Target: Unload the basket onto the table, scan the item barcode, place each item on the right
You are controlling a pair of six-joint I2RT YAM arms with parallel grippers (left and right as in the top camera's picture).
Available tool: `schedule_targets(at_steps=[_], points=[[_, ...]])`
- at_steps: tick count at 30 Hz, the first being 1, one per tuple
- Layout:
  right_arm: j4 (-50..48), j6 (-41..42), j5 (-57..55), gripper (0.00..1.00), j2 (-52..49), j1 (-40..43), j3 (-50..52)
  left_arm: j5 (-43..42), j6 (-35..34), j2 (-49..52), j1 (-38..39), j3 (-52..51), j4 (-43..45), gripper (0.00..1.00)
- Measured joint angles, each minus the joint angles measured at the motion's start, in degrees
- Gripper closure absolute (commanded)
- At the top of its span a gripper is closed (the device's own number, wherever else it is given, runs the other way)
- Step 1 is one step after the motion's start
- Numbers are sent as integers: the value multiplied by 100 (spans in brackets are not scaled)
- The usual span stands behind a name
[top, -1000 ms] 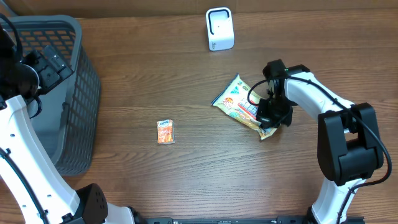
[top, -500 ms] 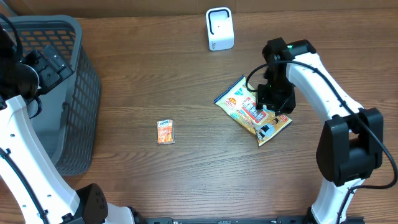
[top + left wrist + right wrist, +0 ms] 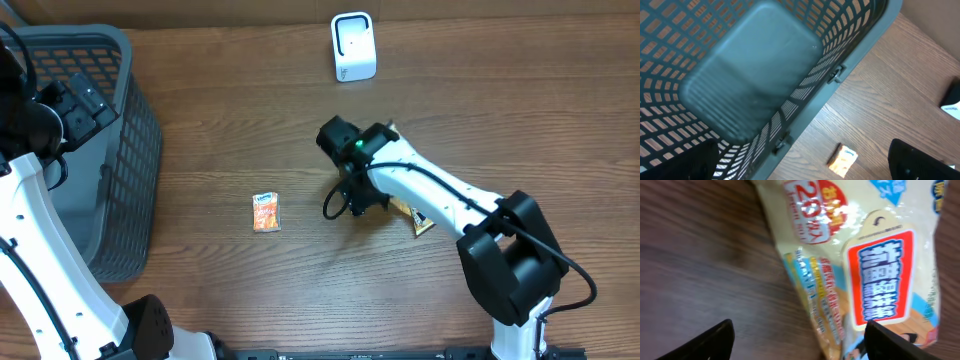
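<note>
One snack bag [image 3: 422, 222] lies flat on the wooden surface [image 3: 220, 110], nearer the arm bases than the white scanner [image 3: 353, 46] and a little to its right. From overhead most of it is hidden under the right arm, and only a yellow corner shows. The right wrist view shows its printed face: a red label with white characters, a red badge near the top, and a pale blue band along one edge. No barcode can be made out on this side.

The right pincer [image 3: 797, 337] hangs just above the bag with its two fingers spread wide, gripping nothing. The bag lies loose beneath them.

One small orange packet [image 3: 265, 212] lies on the surface, also nearer the bases than the scanner but off to its left, well apart from the bag. The scanner itself, the only one, stands upright at the far edge.

One grey mesh basket [image 3: 140, 150] sits far left of the scanner. The left pincer [image 3: 802, 150] hovers over its rim, jaws fully apart and empty. Its camera looks down into the basket and onto the orange packet beside it.
</note>
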State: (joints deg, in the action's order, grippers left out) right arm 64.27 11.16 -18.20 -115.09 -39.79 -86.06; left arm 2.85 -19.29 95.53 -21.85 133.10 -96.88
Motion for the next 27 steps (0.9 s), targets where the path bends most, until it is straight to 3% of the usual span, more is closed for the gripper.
schedule_targets(at_steps=[8, 12, 20, 22, 24, 27], points=[[-927, 310, -664, 30, -7, 7, 813, 2, 0, 0, 0, 0, 2, 0], [-1045, 378, -688, 45, -9, 7, 990, 0, 0, 0, 0, 0, 2, 0], [-1502, 380, -715, 49, 9, 229, 1141, 0, 0, 0, 0, 0, 2, 0], [-1530, 391, -645, 66, 31, 448, 1169, 0, 0, 0, 0, 0, 2, 0], [-1519, 402, -533, 92, 37, 627, 1198, 2, 0, 0, 0, 0, 0, 0], [-1425, 387, -278, 96, 39, 811, 1211, 0, 0, 0, 0, 0, 0, 0]])
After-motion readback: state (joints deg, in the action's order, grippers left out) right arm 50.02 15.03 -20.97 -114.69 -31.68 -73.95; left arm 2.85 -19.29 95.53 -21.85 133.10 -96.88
